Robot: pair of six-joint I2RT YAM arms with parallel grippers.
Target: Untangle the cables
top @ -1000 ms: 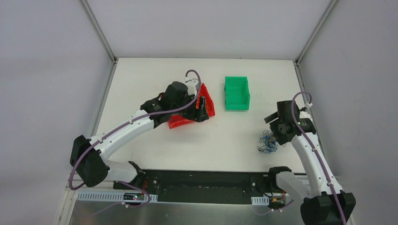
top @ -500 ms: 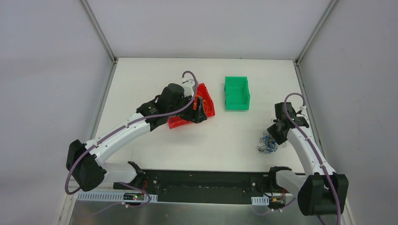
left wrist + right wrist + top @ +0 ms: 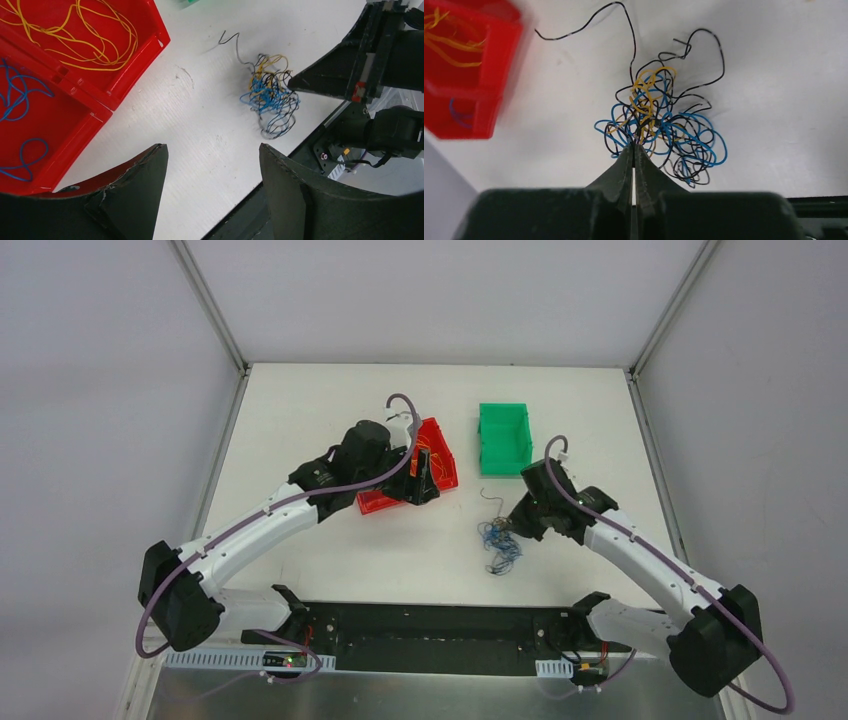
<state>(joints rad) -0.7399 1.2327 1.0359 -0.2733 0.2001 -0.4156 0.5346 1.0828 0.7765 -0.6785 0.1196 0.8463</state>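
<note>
The white tabletop carries three things. The cables, a loose tangle of blue, black and orange-yellow wires, lie right at the fingertips of the right hand. One black strand strays out of the tangle, away from that hand. Further beyond the same hand stands a green bin, well apart from the tangle. A red bin sits askew just below the left hand, partly hidden by that arm. Between the red bin and the tangle, ahead of the left hand, the tabletop shows a faint scuff mark.
</note>
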